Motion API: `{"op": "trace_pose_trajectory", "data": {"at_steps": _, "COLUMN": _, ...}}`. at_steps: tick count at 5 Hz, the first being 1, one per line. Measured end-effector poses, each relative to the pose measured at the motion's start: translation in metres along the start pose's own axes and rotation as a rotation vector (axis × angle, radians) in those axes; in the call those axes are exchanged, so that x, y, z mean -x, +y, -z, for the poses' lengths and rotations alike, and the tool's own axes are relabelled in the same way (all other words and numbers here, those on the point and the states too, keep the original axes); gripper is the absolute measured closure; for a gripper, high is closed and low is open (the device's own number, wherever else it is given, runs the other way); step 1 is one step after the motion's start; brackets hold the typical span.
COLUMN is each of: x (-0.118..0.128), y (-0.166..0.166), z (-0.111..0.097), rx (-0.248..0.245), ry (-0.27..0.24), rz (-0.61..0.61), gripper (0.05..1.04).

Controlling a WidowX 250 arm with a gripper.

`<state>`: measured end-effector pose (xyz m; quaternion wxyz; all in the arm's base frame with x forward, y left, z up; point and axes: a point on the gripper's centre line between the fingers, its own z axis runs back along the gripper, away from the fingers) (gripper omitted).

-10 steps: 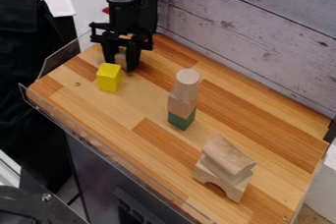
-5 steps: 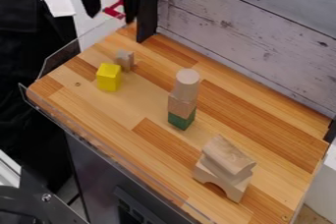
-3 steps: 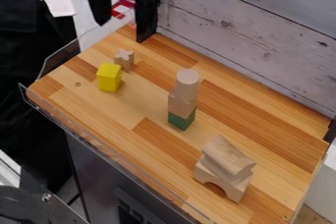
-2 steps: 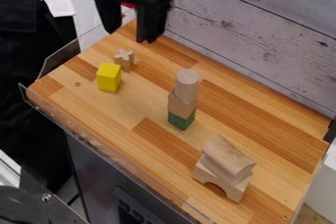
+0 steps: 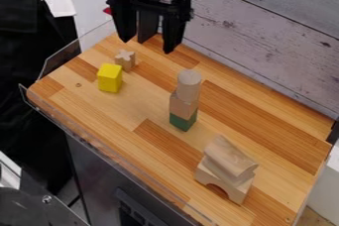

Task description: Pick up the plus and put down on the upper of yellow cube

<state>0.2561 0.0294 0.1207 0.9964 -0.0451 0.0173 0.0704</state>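
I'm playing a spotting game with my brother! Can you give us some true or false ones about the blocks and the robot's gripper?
1. The plus is on top of the yellow cube. False: it is on the table, beside the cube.
2. The green block is at the bottom of the tower. True.
3. The gripper is shut on the plus. False: it is open and holds nothing.
4. A round block tops the tower. True.
5. The arch has another block on it. True.
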Motion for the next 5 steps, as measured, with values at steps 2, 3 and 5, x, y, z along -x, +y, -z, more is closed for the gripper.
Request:
{"op": "trace_pose_trajectory", "data": {"at_steps": 2, "x": -0.0016, "y": 0.0050, "z": 0.0095, "rx": -0.085, "ry": 0.014, "rz": -0.034, "gripper": 0.083}}
{"op": "trace_pose_trajectory", "data": {"at_steps": 3, "x": 0.0006, "y": 0.0052, "z": 0.0137, "rx": -0.039, "ry": 0.056, "rz": -0.061, "gripper": 0.083}}
{"op": "trace_pose_trajectory", "data": {"at_steps": 5, "x": 0.0008, "y": 0.0081, "z": 0.0134, "rx": -0.033, "ry": 0.057, "rz": -0.068, "gripper": 0.083}}
